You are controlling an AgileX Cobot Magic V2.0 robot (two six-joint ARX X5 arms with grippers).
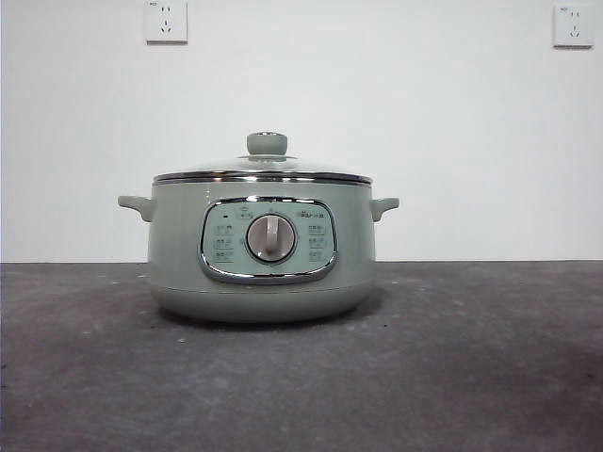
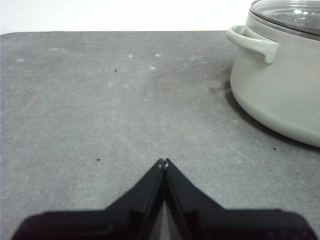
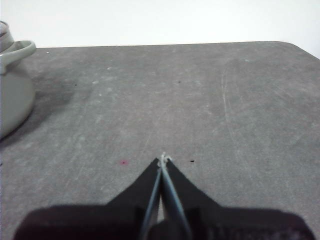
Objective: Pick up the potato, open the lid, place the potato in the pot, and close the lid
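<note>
The sage-green pot stands in the middle of the dark table, its dial facing the front camera. The glass lid with its green knob rests closed on the pot. The potato is out of view in every frame. My left gripper is shut and empty over bare table, with the pot and lid off to one side of it. On the pot's other side my right gripper is shut with nothing in it; only a sliver of the pot shows there. Neither arm appears in the front view.
The grey table runs back to a white wall with two sockets. Its far edge and a rounded corner show in the right wrist view.
</note>
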